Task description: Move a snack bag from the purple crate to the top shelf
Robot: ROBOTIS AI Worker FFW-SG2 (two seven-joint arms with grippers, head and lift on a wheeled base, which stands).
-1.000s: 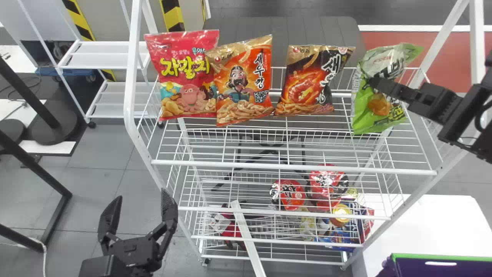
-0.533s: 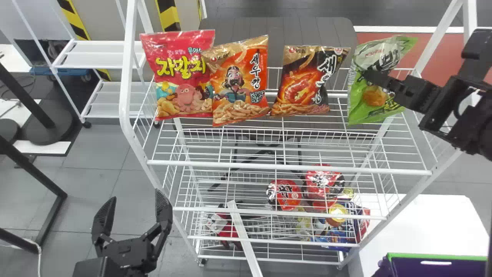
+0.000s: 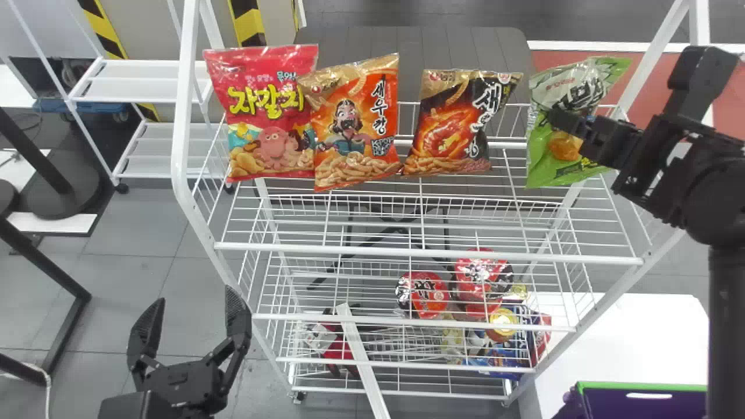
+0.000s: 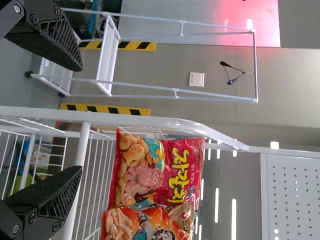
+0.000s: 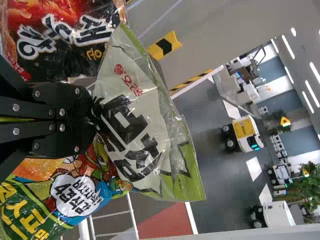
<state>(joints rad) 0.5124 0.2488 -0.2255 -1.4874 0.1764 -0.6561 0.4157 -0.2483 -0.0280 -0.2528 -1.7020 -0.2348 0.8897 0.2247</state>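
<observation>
One snack bag (image 3: 262, 116) is showing red with yellow lettering and a pink octopus; the next bag (image 3: 355, 116) is wearing orange under a gold top. A third bag (image 3: 448, 131) is mixing black, gold and fiery orange, while a fourth bag (image 3: 541, 169) is pairing bright green with silvery white. The rack (image 3: 430, 253) is gleaming white, the crate (image 3: 640, 406) is showing purple beneath a green rim (image 3: 640, 386), and a post (image 3: 248, 26) is carrying yellow-and-black diagonal stripes.

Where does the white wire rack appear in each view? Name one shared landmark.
Head view: the white wire rack stands centrally.
Left wrist view: its frame beside the red snack bag.
Right wrist view: its wires behind the green snack bag.
Shared landmark: yellow-and-black striping.
</observation>
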